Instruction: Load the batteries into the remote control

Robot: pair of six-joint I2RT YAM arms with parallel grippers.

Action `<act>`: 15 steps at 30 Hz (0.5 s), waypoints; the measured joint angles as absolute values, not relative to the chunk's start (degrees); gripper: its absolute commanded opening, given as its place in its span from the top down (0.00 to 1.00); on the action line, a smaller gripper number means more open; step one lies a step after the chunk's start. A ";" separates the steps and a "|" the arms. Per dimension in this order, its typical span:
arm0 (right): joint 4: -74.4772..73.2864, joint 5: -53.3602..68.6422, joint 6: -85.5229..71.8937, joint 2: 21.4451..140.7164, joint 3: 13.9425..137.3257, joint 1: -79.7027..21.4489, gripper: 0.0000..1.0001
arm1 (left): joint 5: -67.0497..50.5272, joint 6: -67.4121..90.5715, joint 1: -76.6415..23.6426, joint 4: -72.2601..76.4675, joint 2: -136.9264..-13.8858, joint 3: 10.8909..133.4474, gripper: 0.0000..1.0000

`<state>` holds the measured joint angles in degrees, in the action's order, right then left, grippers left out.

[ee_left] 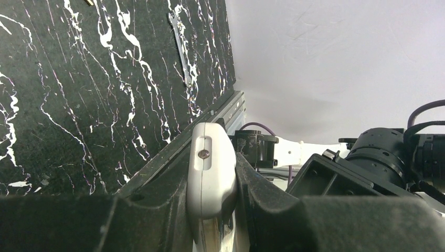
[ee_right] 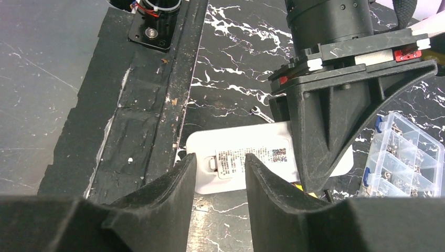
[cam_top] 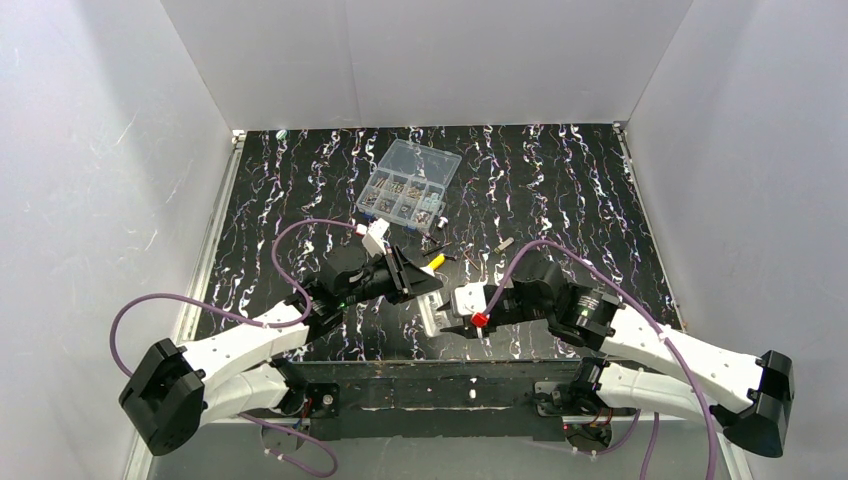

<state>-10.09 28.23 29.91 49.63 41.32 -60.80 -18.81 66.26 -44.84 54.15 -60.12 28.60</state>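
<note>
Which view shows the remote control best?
Right wrist: the remote control shows its broad labelled face. Left wrist shows only its narrow end, clamped in the left gripper. Top external shows just a small white sliver.

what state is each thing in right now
left end effector, shut on the remote control
remote control, gripped, one screw visible in it
right end effector, open, nothing gripped
compartment box, lid looks shut
wrench, lying flat, untouched

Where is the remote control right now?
Top view, near-centre: the remote control is clamped in the left tool, the right tool just beside it.
</note>
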 measured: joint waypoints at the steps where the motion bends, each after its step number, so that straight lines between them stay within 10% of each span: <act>1: -10.09 28.05 30.06 49.80 41.32 -60.90 0.56 | -18.81 66.37 -44.84 54.19 -60.27 28.62 1.00; 15: -9.28 24.93 31.81 50.39 41.32 -61.49 0.50 | -18.65 67.42 -44.84 55.13 -60.69 28.67 1.00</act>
<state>-9.28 24.93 31.81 50.39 41.32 -61.49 -18.65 67.42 -44.84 55.13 -60.69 28.67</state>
